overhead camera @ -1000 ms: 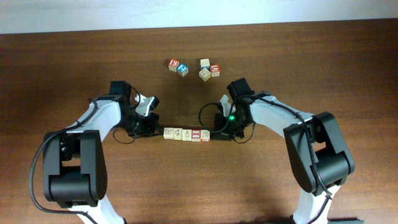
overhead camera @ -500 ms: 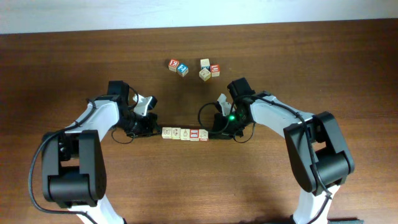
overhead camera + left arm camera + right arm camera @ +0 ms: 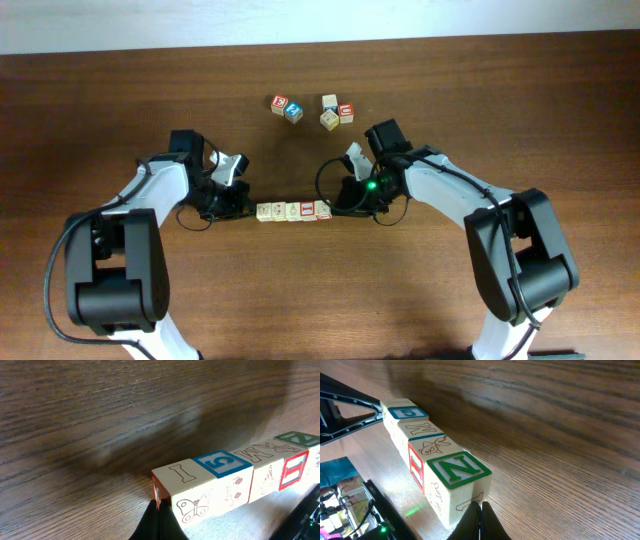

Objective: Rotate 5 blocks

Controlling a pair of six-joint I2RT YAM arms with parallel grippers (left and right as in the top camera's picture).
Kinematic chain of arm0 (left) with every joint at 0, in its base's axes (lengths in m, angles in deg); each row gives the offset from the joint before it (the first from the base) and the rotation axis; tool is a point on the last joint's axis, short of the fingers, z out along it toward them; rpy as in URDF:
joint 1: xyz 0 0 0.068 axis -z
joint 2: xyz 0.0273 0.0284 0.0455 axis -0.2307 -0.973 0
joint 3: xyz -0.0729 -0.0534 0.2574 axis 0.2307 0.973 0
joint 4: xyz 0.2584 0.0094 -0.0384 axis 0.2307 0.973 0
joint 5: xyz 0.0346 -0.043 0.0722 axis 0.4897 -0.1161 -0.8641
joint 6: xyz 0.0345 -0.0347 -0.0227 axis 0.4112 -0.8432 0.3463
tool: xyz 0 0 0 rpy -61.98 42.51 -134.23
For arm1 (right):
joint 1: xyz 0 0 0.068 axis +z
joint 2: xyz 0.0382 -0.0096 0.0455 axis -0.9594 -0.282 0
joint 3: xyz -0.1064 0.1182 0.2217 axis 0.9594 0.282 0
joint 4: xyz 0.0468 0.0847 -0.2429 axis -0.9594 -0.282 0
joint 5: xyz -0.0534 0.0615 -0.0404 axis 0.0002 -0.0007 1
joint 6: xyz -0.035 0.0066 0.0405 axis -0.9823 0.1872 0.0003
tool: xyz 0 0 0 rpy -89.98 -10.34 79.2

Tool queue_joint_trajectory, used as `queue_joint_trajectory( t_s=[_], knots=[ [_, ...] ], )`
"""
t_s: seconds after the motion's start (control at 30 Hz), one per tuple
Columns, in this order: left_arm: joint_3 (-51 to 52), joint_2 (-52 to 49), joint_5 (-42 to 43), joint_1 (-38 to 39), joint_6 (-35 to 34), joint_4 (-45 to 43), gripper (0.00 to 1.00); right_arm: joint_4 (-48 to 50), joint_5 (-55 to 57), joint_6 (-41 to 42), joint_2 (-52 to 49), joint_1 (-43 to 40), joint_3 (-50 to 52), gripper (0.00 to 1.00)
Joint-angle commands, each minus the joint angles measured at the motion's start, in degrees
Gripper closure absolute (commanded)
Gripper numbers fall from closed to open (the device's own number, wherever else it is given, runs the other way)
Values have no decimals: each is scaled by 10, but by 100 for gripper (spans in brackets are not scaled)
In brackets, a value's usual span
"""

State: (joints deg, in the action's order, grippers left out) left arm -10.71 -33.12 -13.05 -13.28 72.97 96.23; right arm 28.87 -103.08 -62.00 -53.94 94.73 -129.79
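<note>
Five pale-wood blocks [image 3: 294, 211] lie in one tight row at the table's middle. My left gripper [image 3: 250, 212] is shut, and its tip touches the row's left end. The left wrist view shows that tip [image 3: 159, 506] against the end face of the block marked I with a butterfly [image 3: 200, 491]. My right gripper [image 3: 336, 209] is shut too, its tip at the row's right end. Seen from the right wrist, the closed fingers [image 3: 481, 506] press on the green-framed N block [image 3: 457, 472]. Neither gripper holds a block.
Further back lie a red-faced cube [image 3: 280, 103] and a blue-faced cube [image 3: 293, 111], and a cluster of three cubes [image 3: 335, 111] to their right. Both arms reach in from the table's front corners.
The row has slid a little to the left and back and closed up. Both gripper tips have moved with it, staying shut at its two ends.
</note>
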Motion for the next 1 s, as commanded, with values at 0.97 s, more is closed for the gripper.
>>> queue_joint_trajectory(
  t_s=[0.97],
  knots=[
    [3, -4, 28, 13, -5, 1, 100, 5, -41, -20, 30, 64, -30, 96]
  ],
)
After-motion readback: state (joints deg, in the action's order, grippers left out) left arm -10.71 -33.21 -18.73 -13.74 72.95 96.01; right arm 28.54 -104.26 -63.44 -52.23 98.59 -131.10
